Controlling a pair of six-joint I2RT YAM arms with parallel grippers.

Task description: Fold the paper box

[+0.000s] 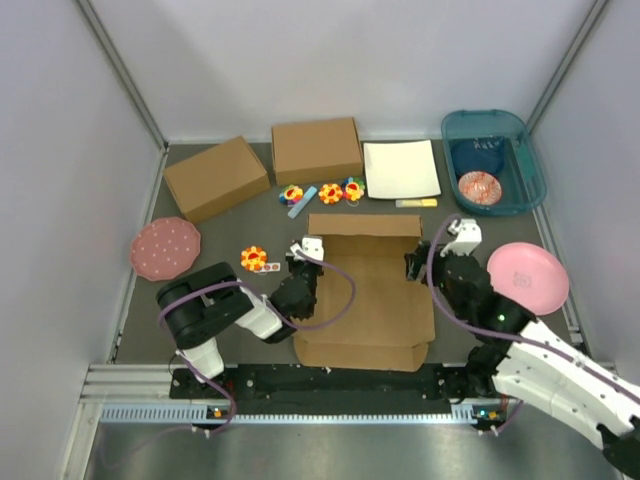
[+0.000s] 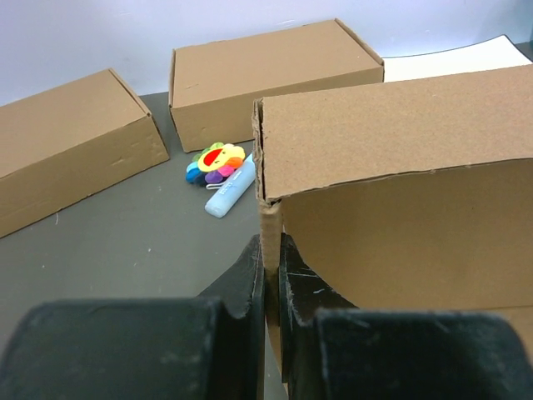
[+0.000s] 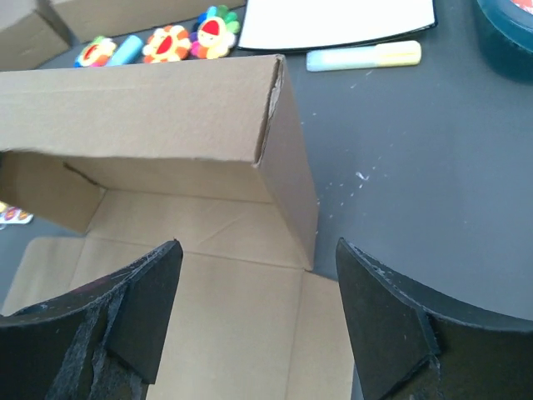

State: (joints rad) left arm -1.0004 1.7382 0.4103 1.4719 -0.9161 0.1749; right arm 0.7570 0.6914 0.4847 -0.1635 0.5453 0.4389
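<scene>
A plain brown corrugated-cardboard mailer box (image 1: 365, 290), half folded, sits mid-counter (image 1: 225, 240) between the two arms. The left fingers (image 2: 248, 279) are pressed together, pinching its thin left side wall. The right fingers (image 3: 150, 292) are spread wide, with the right wall seen between them, ungripped. Likely risk: with nothing holding it, that right wall may spring outward, or a tug from the left may skew the box. The back wall stands upright with a flap bent over it, and the front flap lies flat.
</scene>
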